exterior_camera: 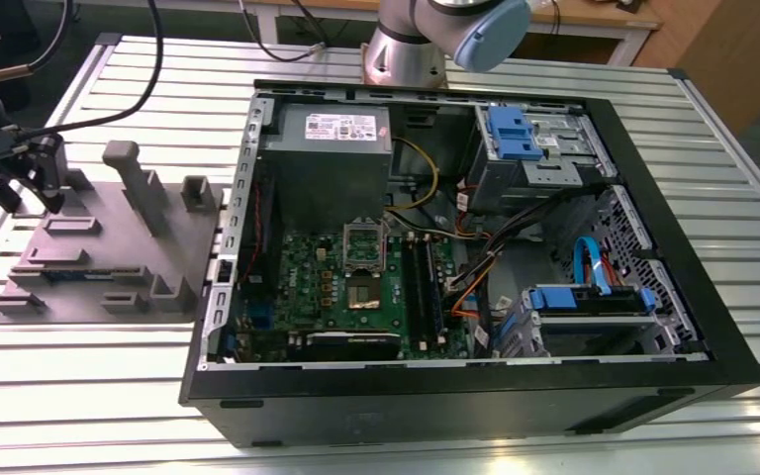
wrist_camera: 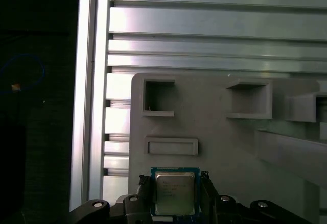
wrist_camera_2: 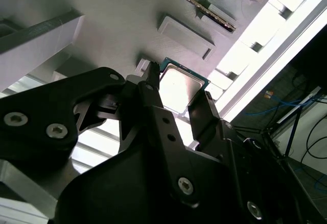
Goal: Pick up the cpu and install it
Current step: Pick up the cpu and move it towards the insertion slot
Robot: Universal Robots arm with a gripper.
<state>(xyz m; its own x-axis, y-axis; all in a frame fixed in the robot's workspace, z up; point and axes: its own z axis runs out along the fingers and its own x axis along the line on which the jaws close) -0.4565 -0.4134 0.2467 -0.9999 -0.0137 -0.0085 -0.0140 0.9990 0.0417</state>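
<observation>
Shows the pick-up step: gripper closed on the cpu over the grey moulded plate at the exterior view's left; motherboard socket unfilled, calling for level, steady carriage.

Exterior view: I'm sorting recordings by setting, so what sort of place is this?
Probably a robotics lab or PC-assembly test bench: an open desktop computer case lies on a slotted aluminium table, beside a grey moulded fixture plate, with a robot arm standing behind it.
</observation>
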